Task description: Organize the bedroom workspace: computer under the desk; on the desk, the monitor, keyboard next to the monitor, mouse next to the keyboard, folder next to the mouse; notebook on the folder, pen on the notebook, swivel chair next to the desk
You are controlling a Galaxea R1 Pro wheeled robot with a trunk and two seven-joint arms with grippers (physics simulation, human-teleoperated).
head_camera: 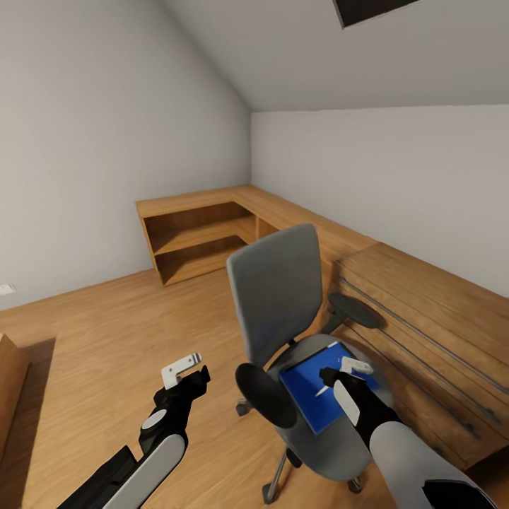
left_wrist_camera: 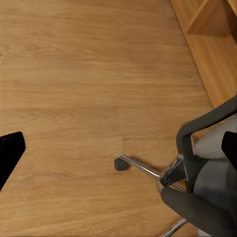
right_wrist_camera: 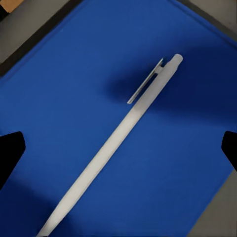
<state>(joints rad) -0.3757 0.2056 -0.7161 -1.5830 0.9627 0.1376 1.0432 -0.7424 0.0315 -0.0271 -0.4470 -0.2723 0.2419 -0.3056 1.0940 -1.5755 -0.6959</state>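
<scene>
Right hand (head_camera: 339, 378) open above pen (right_wrist_camera: 111, 143) on blue folder (right_wrist_camera: 74, 89), left hand (head_camera: 185, 369) open.

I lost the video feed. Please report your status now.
Right gripper open over pen. Pen lies on blue folder on chair. Left gripper empty, open.

Pen (right_wrist_camera: 118, 143) on blue folder (right_wrist_camera: 74, 89), chair seat (head_camera: 332, 442)

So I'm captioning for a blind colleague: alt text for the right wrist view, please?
A slim white pen with a pocket clip lies diagonally on a flat blue folder, the open right gripper poised around it. Grey chair seat shows at the folder's edges.
</scene>
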